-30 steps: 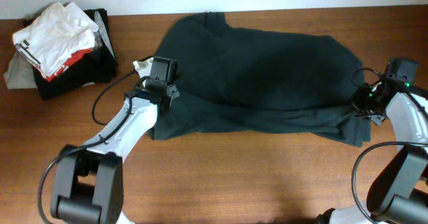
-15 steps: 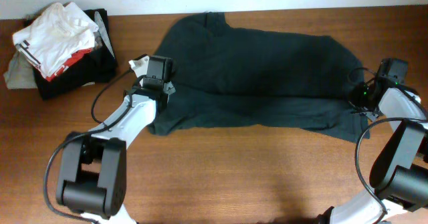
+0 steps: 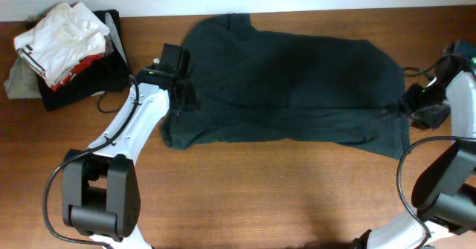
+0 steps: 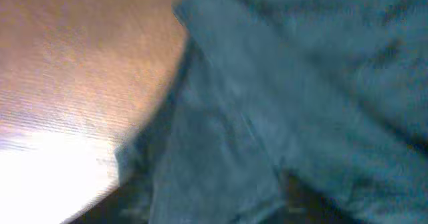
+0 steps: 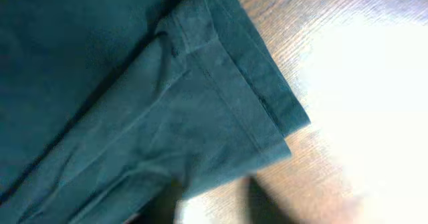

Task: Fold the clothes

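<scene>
one dark t-shirt (image 3: 290, 85) on one wooden surface (image 3: 260, 197). one heap of other garments (image 3: 63, 48) at the far left corner; white, red, black and grey cloth show in it, but the stacking hides how many pieces there are. two robot arms, the left arm (image 3: 134, 130) and the right arm (image 3: 462, 93). each carries one tool, so two in all: the left tool (image 3: 181, 93) and the right tool (image 3: 418, 104).

Robot workbench; wooden table (image 3: 245, 197); heaped laundry (image 3: 63, 44).

White arm links (image 3: 140, 121), blk joints (image 3: 177, 59) & bases (image 3: 93, 208), thin blk cables (image 3: 399, 178).
</scene>
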`<state>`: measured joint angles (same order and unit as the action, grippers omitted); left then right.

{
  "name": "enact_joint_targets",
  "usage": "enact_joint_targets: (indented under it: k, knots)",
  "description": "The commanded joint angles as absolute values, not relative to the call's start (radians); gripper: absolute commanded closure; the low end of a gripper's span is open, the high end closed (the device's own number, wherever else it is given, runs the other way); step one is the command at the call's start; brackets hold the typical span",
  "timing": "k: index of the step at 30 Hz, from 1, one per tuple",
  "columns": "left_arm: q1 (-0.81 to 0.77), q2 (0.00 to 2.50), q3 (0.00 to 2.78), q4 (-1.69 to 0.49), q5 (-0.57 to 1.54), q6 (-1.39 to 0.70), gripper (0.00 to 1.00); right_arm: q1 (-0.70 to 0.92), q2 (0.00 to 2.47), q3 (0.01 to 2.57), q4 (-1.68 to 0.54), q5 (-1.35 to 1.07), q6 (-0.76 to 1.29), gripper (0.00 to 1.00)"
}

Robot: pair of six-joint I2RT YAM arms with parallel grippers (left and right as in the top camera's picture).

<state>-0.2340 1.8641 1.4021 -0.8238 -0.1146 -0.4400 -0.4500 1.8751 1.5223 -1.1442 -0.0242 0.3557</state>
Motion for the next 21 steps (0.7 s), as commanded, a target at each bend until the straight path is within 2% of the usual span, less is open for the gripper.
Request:
enact_joint_targets:
  k: [1,2,3,8,12,13,21]
  knots:
    - [-0.233,1.854,1.325,-0.838,-0.021,-0.432,0.85,-0.443,1.873,1.371,-1.040,-0.064,0.341,0.96]
    - [-0.233,1.860,1.295,-0.825,-0.021,-0.445,0.98,-0.443,1.873,1.317,-0.990,-0.096,0.341,0.96]
    - [-0.233,1.870,1.282,-0.821,-0.021,-0.457,0.99,-0.443,1.873,1.282,-0.954,-0.120,0.341,0.96]
    - [-0.233,1.972,1.276,-0.794,-0.021,-0.458,0.99,-0.443,1.873,1.169,-0.828,-0.127,0.349,0.96]
    - [-0.212,2.045,1.276,-0.820,-0.035,-0.496,0.99,-0.445,1.874,1.133,-0.813,-0.114,0.375,0.96]
    - [-0.194,2.046,1.276,-0.848,-0.065,-0.558,0.99,-0.445,1.874,1.133,-0.815,-0.105,0.375,0.96]
    - [-0.089,1.920,1.276,-1.058,-0.178,-0.629,0.99,-0.445,1.859,1.133,-0.860,0.012,0.493,0.96]
